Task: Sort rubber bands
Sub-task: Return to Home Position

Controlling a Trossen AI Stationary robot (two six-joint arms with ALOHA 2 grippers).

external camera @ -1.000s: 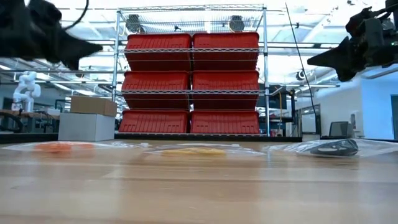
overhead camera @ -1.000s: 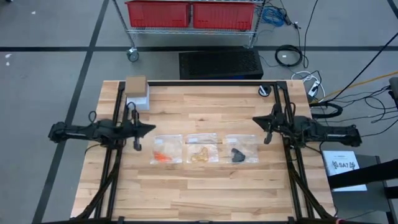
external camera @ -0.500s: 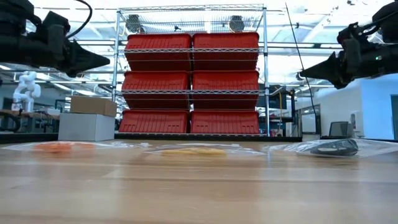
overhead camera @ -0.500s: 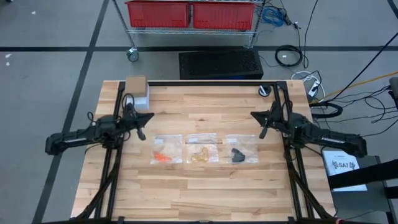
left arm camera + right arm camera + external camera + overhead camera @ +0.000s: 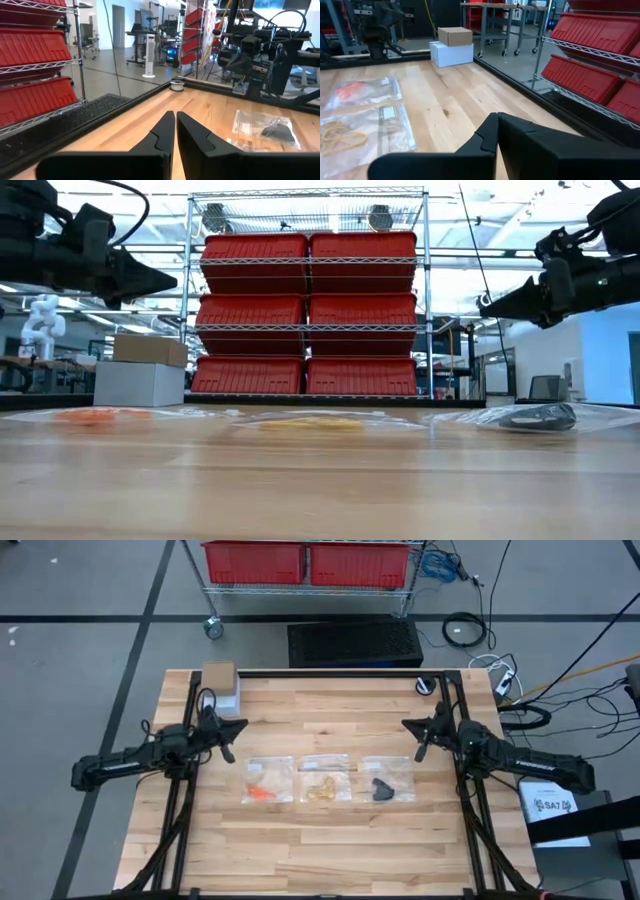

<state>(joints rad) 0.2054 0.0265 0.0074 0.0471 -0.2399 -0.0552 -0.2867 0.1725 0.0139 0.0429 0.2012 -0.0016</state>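
Three clear bags lie flat in a row at the table's middle, each with something inside: something orange on the left, pale tan rubber bands in the middle, a black object (image 5: 382, 787) on the right. My left gripper (image 5: 243, 723) hovers level above the table, to the far left of the bags, its fingers together but for a thin slit (image 5: 175, 117). My right gripper (image 5: 403, 724) hovers to the far right of the bags, shut (image 5: 497, 116). Neither touches anything.
A cardboard box on a white box (image 5: 220, 688) sits at the far left corner. A small round object (image 5: 427, 686) lies at the far right corner. Black frame rails (image 5: 330, 673) run along the far edge and both sides. A shelf with red bins (image 5: 305, 315) stands beyond the table.
Both arms have swung so that their grippers moved toward the table's far edge, each still pointing inward and level. My right gripper has also sunk a little. The bags have stayed where they were.
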